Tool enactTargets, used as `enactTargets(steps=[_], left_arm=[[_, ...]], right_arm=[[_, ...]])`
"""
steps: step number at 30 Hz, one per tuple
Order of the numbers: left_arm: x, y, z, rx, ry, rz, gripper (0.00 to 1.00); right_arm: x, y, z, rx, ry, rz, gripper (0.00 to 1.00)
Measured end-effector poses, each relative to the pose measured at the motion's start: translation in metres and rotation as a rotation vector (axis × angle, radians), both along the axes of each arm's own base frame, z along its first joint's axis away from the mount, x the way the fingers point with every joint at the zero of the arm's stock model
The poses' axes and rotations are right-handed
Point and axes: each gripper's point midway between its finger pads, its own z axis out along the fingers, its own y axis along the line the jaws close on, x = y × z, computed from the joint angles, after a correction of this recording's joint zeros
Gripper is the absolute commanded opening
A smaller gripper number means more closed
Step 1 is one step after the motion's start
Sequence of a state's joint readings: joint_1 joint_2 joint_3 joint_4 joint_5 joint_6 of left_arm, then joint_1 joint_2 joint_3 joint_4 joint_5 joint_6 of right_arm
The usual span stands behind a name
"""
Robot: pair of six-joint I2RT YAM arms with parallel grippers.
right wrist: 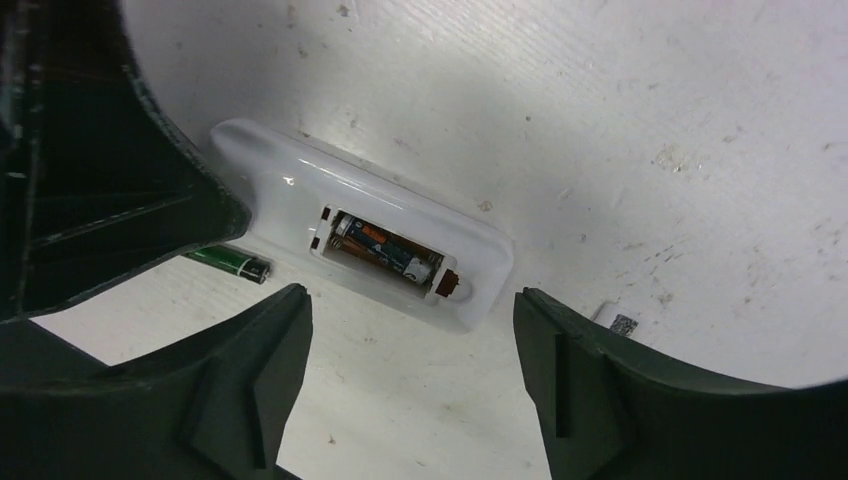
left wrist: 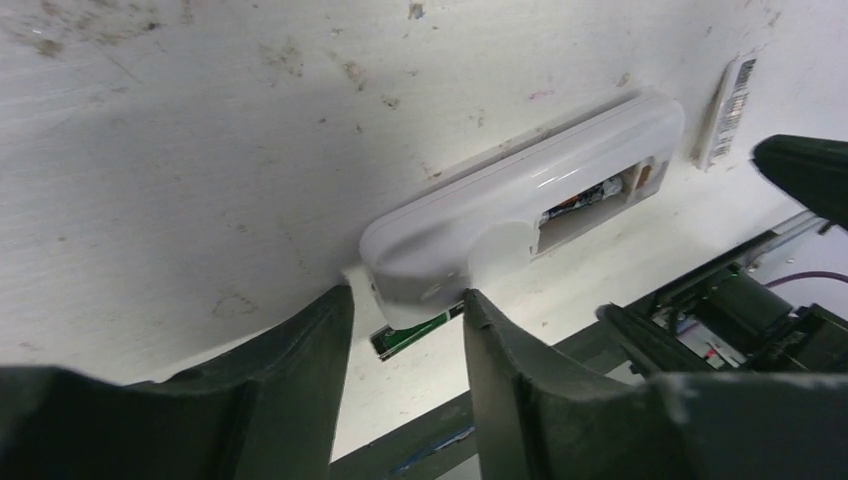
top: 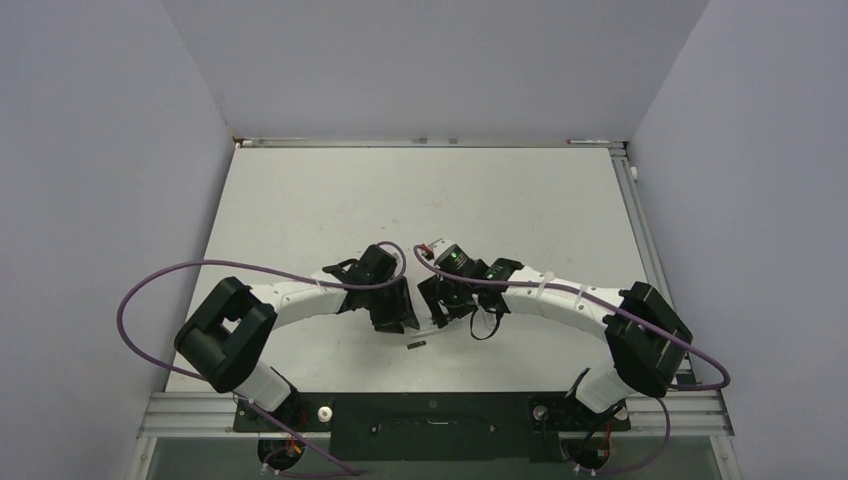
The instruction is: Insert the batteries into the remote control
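Here the left hand (left wrist: 405, 298) is partly closed, its two fingers pinching one end of the remote control (right wrist: 400, 215), which sits slot side up at the white surface (right wrist: 600, 120) between the two arms (whether it rests flat I cannot tell). The right hand (right wrist: 410, 298) stands wide open above the remote's other end, gripping nothing. The white bar's slot is uncovered, and a first battery (right wrist: 385, 250), dark with orange print, lies inside. A second battery (right wrist: 232, 262), black and green, lies loose just beside the remote.
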State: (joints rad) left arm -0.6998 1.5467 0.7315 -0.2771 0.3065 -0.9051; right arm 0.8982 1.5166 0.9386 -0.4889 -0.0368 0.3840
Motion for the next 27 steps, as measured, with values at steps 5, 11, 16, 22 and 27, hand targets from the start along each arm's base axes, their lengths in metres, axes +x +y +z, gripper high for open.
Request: enactTargets(steps=[5, 11, 16, 22, 27], left_arm=[[0.006, 0.014, 0.008, 0.071, -0.047, 0.004, 0.67], [0.015, 0.043, 0.042, 0.107, -0.150, 0.075, 0.77], [0.018, 0.072, 0.075, 0.074, -0.246, 0.159, 0.80], [0.003, 0.101, 0.086, 0.067, -0.269, 0.221, 0.82], [-0.007, 0.105, 0.085, 0.060, -0.254, 0.217, 0.82]], right_arm=[[0.005, 0.012, 0.019, -0.002, -0.050, 0.152, 0.80], [0.011, 0.032, 0.030, -0.003, -0.117, 0.393, 0.81], [0.000, 0.035, 0.023, 0.000, -0.127, 0.620, 0.81], [-0.019, 0.030, 0.006, 0.002, -0.122, 0.859, 0.80], [-0.025, 0.021, -0.019, -0.041, -0.098, 0.960, 0.77]])
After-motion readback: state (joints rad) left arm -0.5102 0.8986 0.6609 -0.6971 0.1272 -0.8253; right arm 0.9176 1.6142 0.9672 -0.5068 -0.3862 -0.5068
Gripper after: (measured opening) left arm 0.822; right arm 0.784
